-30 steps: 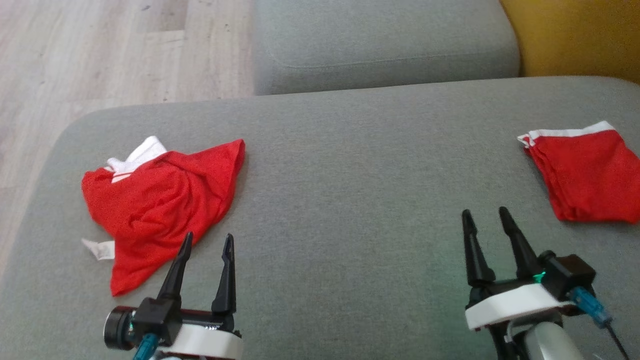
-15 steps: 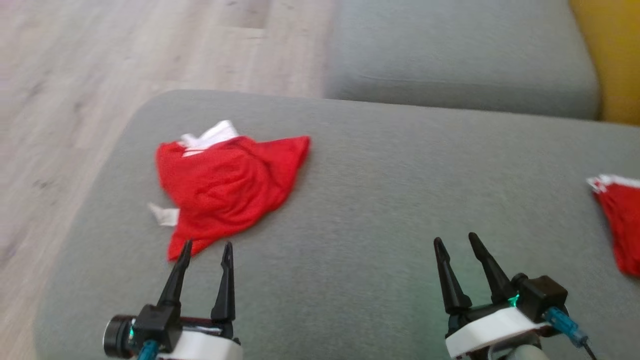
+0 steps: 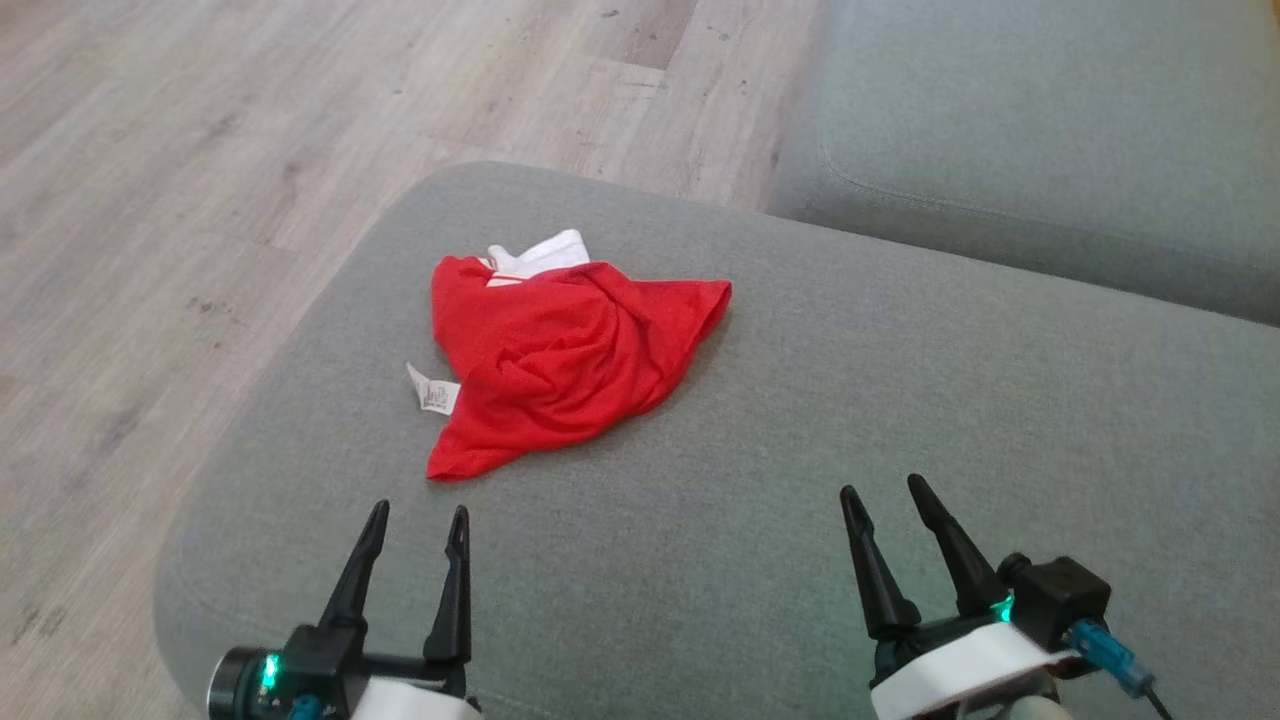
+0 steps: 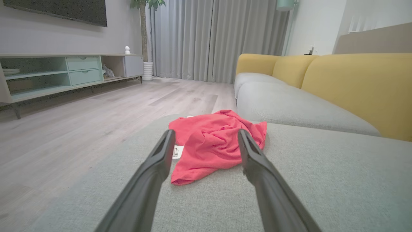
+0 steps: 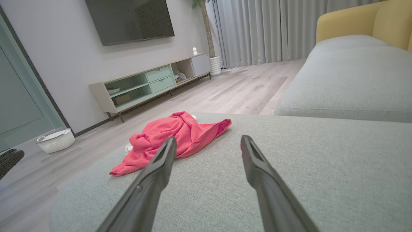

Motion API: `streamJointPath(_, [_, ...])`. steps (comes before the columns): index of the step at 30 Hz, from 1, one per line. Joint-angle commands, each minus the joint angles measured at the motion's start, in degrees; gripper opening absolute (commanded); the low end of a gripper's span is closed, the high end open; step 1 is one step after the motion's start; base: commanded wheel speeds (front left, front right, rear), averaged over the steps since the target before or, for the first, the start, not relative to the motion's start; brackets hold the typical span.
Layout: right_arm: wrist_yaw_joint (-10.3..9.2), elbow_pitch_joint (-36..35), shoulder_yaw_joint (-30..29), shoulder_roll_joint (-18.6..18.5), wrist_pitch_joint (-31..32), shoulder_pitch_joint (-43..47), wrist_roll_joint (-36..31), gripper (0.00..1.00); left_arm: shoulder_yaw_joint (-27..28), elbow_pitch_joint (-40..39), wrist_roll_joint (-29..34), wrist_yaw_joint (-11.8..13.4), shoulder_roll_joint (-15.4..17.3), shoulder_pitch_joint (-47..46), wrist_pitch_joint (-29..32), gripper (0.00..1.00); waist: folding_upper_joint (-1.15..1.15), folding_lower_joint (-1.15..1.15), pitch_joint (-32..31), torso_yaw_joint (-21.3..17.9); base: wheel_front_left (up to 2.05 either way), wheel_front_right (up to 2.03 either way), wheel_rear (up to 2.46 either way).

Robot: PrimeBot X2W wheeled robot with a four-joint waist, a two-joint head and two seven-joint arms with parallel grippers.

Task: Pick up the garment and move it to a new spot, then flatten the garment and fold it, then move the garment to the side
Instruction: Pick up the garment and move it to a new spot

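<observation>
A crumpled red garment (image 3: 565, 350) with a white collar and a small white tag lies on the grey sofa cushion (image 3: 900, 400), near its left end. It also shows straight ahead in the left wrist view (image 4: 212, 141) and to the left in the right wrist view (image 5: 173, 135). My left gripper (image 3: 418, 515) hovers open just short of the garment's near tip, nothing between its fingers. Further right over bare cushion, my right gripper (image 3: 885, 490) is open and empty too.
The cushion's rounded left edge (image 3: 300, 340) drops to a wooden floor (image 3: 200, 150). A second grey cushion (image 3: 1050, 130) lies beyond, with yellow backrests (image 4: 354, 87). Across the room stand a low TV cabinet (image 5: 151, 83) and a white basket (image 5: 56, 140).
The head camera has swung left, so the whole picture shifted right and a second red garment at the right left the frame. Both grippers stay open and low.
</observation>
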Motion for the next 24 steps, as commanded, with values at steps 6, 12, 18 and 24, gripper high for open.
streamJointPath(6, [0.2,-1.84,2.1,-0.23,-0.62,-2.46,1.68,1.0,0.78,0.81,1.16,-1.89,1.75,-4.68,-0.21,1.0,0.0,0.0,2.98,-2.65,0.0,0.0,0.0])
streamJointPath(12, [0.2,-3.69,1.86,-0.23,-0.62,-6.07,0.66,1.0,-4.11,4.51,1.42,-4.93,6.15,-19.05,6.37,1.0,0.0,0.0,10.34,-6.54,0.0,0.0,0.0])
streamJointPath(18, [0.2,-5.85,1.68,-0.23,-0.62,-10.82,-0.85,1.0,-19.47,12.37,-11.48,-5.37,16.35,-43.23,21.84,1.0,0.0,0.0,18.44,-11.83,0.0,0.0,0.0])
streamJointPath(24, [0.2,-7.06,2.6,-0.23,-0.62,-13.24,-0.22,1.0,-30.79,19.0,-24.18,-5.38,24.74,-55.85,32.63,1.0,0.0,0.0,22.35,-15.92,0.0,0.0,0.0])
